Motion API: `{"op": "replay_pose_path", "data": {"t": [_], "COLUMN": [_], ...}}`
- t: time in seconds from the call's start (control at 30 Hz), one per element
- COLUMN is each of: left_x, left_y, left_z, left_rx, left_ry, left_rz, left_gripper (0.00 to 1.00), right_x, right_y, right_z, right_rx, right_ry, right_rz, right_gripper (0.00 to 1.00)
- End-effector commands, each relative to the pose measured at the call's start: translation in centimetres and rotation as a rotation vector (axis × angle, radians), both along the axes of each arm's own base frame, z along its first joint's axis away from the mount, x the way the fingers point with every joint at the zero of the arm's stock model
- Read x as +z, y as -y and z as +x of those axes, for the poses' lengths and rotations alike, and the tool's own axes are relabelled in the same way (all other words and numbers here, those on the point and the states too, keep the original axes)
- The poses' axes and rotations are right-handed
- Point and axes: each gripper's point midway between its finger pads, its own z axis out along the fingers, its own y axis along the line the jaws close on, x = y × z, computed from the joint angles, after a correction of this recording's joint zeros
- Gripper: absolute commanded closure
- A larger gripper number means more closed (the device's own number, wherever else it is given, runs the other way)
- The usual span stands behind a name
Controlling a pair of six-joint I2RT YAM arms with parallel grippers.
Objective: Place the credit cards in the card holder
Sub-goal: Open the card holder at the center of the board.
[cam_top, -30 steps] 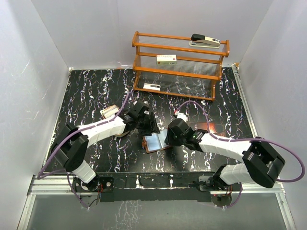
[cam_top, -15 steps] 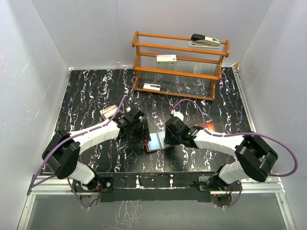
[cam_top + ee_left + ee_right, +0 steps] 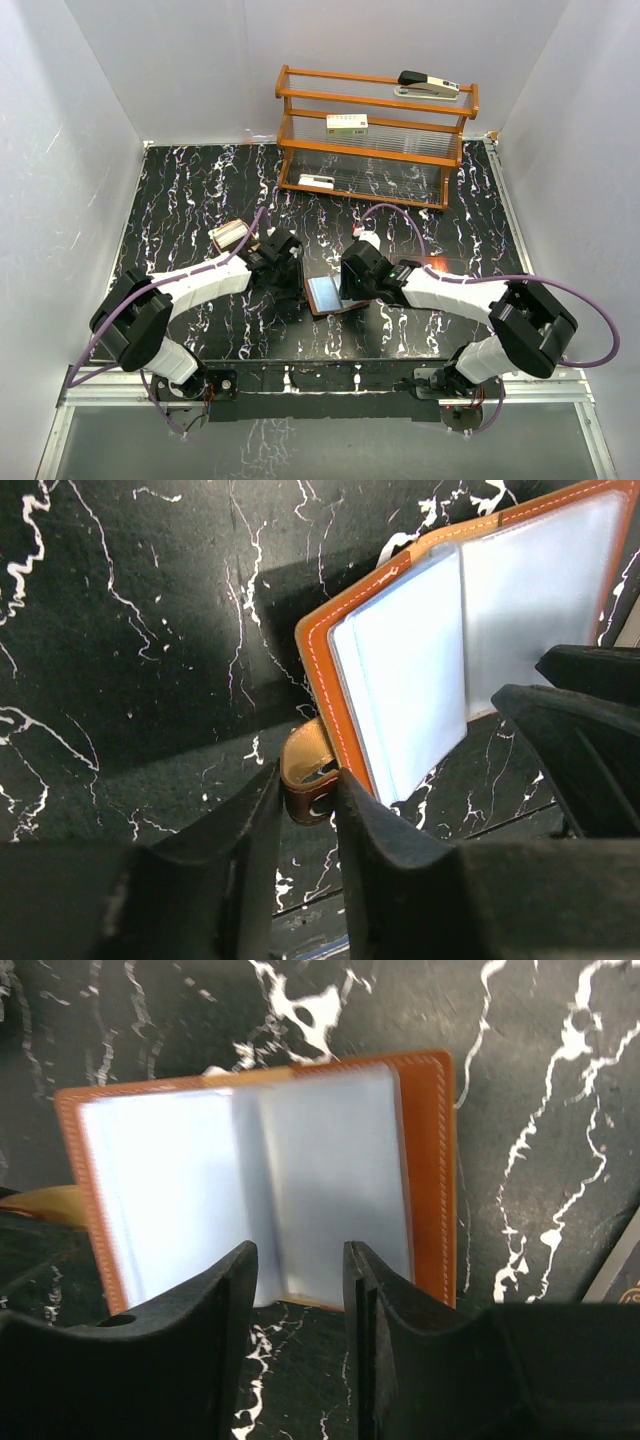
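Observation:
The card holder [image 3: 325, 296] lies open on the black marble table, brown leather with bluish-clear pockets facing up. My left gripper [image 3: 291, 288] is at its left edge; in the left wrist view my left gripper [image 3: 308, 783] is shut on the holder's brown snap strap [image 3: 303, 752]. My right gripper [image 3: 351, 288] is over the holder's right half; in the right wrist view my right gripper [image 3: 298, 1265] is open and empty above the near edge of the card holder [image 3: 330, 1160]. A gold-orange card edge [image 3: 441, 264] shows beside my right forearm, mostly hidden.
A wooden shelf rack [image 3: 372, 140] stands at the back with a stapler [image 3: 428, 84] on top and a white box [image 3: 347, 122]. A small tan tray [image 3: 228, 235] sits behind my left arm. A flat dark corner [image 3: 620, 1278] lies right of the holder.
My left gripper has moved down to the holder's left edge and closed on its strap. My right gripper has stayed over the holder, which is now spread flatter.

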Motion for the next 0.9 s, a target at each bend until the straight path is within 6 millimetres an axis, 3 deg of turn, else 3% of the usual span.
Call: {"op": "replay_pose_path", "data": {"t": [0.0, 0.23, 0.37, 0.63, 0.77, 0.87], "left_x": [0.9, 1.2, 0.8, -0.3, -0.4, 0.6], "left_y": [0.7, 1.1, 0.7, -0.7, -1.2, -1.3], "left_z": [0.7, 1.1, 1.2, 1.2, 1.1, 1.7], "left_rx": [-0.033, -0.056, -0.054, -0.001, 0.030, 0.060], "left_ry": [0.037, 0.060, 0.065, 0.049, 0.027, 0.042], "left_rz": [-0.028, -0.042, -0.017, 0.044, 0.046, 0.039], "left_gripper": [0.79, 0.94, 1.00, 1.00, 0.86, 0.63], "right_x": [3.3, 2.7, 1.1, -2.0, -2.0, -1.5], "right_y": [-2.3, -3.1, -2.2, 0.5, 0.9, 0.9], "right_z": [2.3, 3.1, 3.0, 2.1, 2.1, 2.3], "right_rx": [0.035, 0.058, 0.043, -0.008, -0.022, -0.031], "right_ry": [0.090, 0.087, 0.061, 0.026, 0.039, 0.055], "right_rz": [0.039, -0.009, -0.079, -0.202, -0.226, -0.226], "right_gripper": [0.60, 0.54, 0.50, 0.47, 0.46, 0.46]}}
